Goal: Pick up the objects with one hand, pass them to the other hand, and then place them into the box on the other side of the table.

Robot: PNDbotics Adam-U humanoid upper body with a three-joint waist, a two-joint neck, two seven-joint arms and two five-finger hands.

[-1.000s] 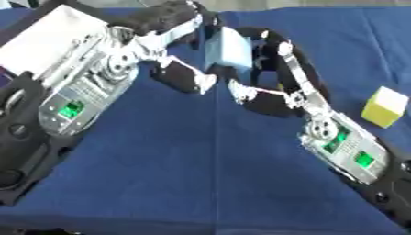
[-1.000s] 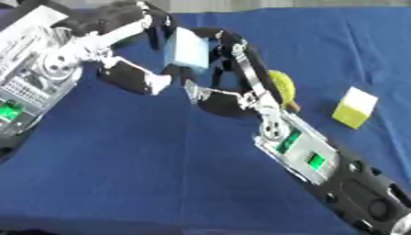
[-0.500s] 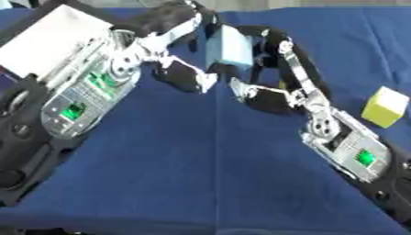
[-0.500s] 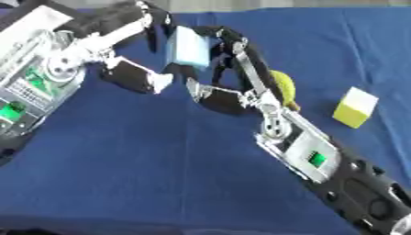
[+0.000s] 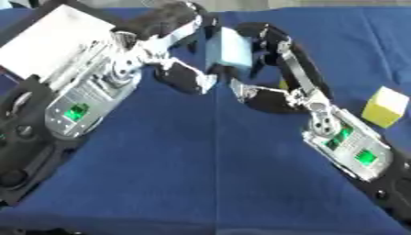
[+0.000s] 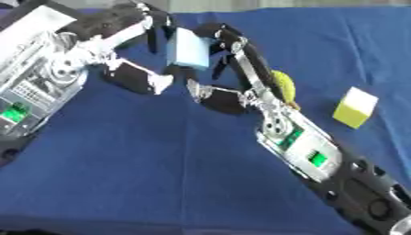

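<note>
The table [image 5: 201,174], under a blue cloth, carries everything, and both arms meet over its far middle. At its far left corner sits the white box [image 5: 52,41], partly hidden behind the left arm; nothing can be seen inside it from here.

The left hand [image 5: 173,25] and the right hand [image 5: 269,41] both close on a light blue block [image 5: 227,48], held up off the cloth between them. The left hand's fingers curl over the block's top and left side, the thumb below; the right hand's fingers wrap its right side. Which hand bears the weight cannot be told, since the fingers crowd the block.

Near the right edge a yellow cube [image 6: 355,107] rests on the cloth, well apart from the hands. Just beside the right arm lies a smaller yellow-green thing [image 6: 282,85], half hidden by it; it looks rounded, but the shape is unclear.

As a judgement, the task stands at the handover of the block: lifting is done, while release by the right hand, the carry to the box and the drop are left. The cube and the yellow-green thing look untouched, so most of the job remains.
</note>
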